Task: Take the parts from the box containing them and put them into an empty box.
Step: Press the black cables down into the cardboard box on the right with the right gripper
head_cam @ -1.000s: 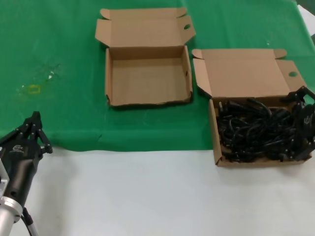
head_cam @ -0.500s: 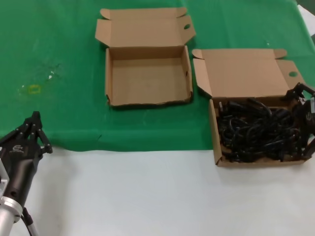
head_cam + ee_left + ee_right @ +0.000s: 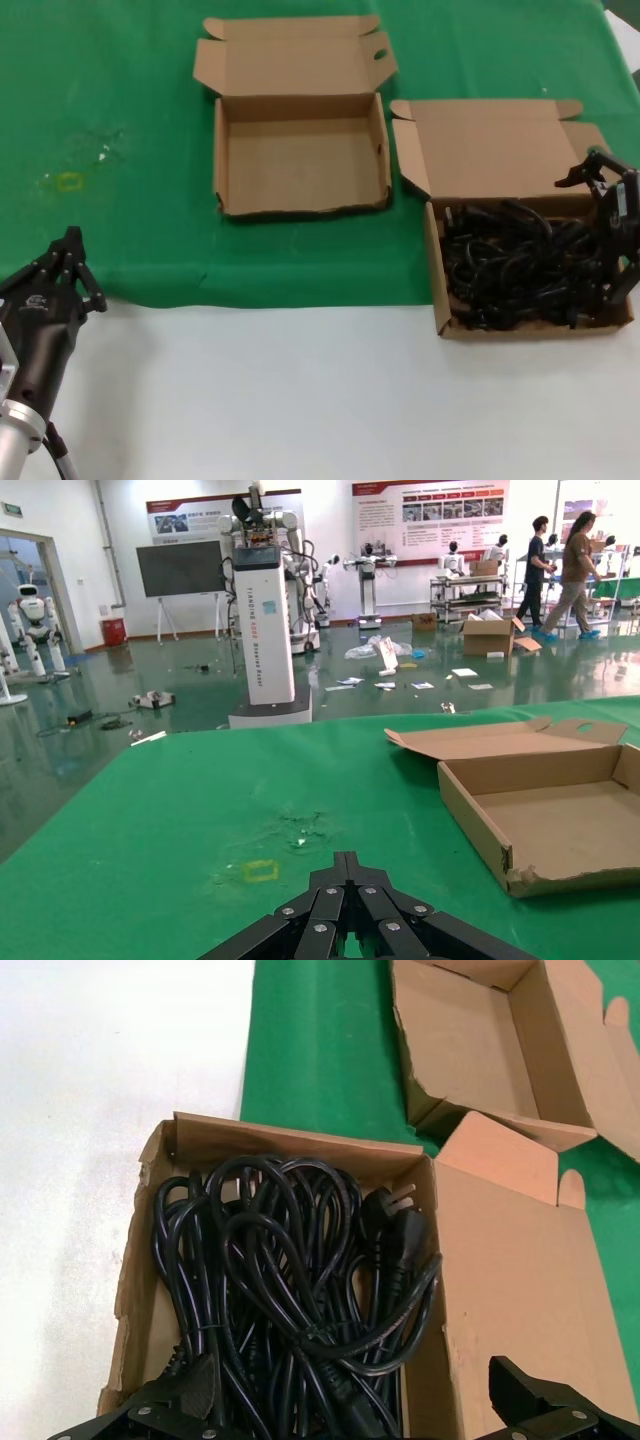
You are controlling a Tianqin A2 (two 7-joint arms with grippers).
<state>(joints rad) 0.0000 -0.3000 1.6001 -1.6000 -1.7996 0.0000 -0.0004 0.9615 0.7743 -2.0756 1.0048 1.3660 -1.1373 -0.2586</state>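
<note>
Both boxes, the empty box [image 3: 300, 155] and the box containing them [image 3: 500, 150], are matt brown cardboard with rough torn edges. The parts [image 3: 520, 265] look like smooth, slightly glossy black plastic. The green cloth [image 3: 120, 90] looks matt, the near tabletop [image 3: 300, 400] smooth white.

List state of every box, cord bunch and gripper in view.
Cord box: lid open, full of cords.
Cords: tangled, all inside that box.
Empty box: lid open, nothing inside.
Right gripper: open, over the cords.
Left gripper: shut, parked at the green mat's edge.
</note>
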